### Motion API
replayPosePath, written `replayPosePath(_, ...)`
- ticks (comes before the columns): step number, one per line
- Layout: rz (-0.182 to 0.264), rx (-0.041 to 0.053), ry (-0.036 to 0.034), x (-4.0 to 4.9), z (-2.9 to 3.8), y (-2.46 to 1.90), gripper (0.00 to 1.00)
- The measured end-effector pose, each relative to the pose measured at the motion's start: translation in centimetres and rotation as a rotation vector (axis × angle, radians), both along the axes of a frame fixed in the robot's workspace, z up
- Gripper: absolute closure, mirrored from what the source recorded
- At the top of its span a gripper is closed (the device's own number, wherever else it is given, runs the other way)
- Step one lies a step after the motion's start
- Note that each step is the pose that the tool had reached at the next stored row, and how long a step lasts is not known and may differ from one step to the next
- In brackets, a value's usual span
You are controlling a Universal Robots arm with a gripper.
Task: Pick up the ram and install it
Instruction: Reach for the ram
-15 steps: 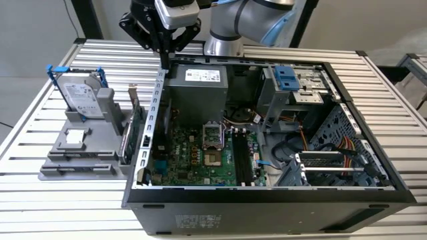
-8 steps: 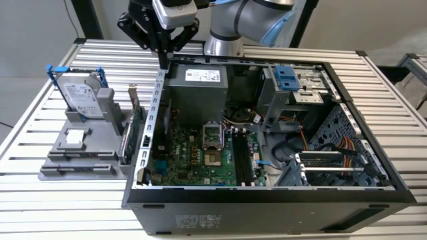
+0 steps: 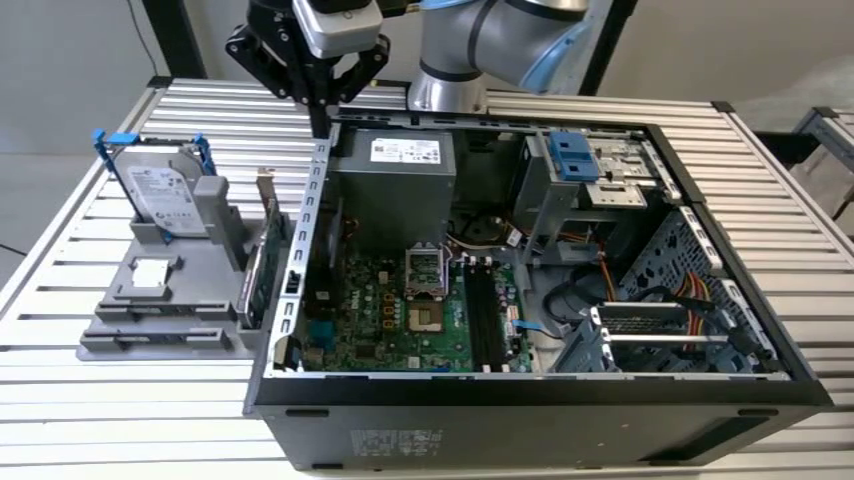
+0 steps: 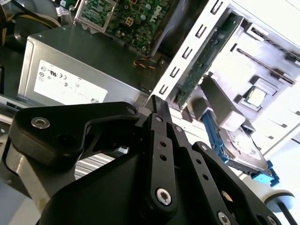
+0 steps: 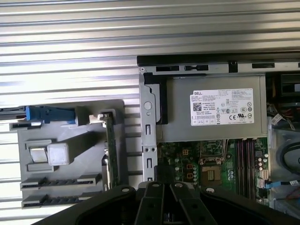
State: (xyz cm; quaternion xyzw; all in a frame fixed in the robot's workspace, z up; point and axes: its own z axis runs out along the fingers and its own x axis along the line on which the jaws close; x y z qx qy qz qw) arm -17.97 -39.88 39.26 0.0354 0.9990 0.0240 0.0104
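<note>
The gripper (image 3: pixel 320 98) is closed and empty above the open case's side wall (image 3: pixel 318 200). The power supply (image 3: pixel 391 170) lies just beside it, with the motherboard (image 3: pixel 400 310) beyond. Outside the wall, an expansion card (image 3: pixel 267 265) and a hard drive (image 3: pixel 167 200) stand in a grey fixture (image 3: pixel 147 300).

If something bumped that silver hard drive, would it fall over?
Probably not easily: the hard drive stands on edge, propped in the gray holder. It likely feels stiff and heavy for its size, since it looks like a metal-cased block.
</note>
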Motion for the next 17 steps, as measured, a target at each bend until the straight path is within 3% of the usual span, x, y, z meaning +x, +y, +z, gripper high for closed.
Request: replayPosePath(17,0.000,0.0000,0.0000,-1.76,0.00,0.00,1.00)
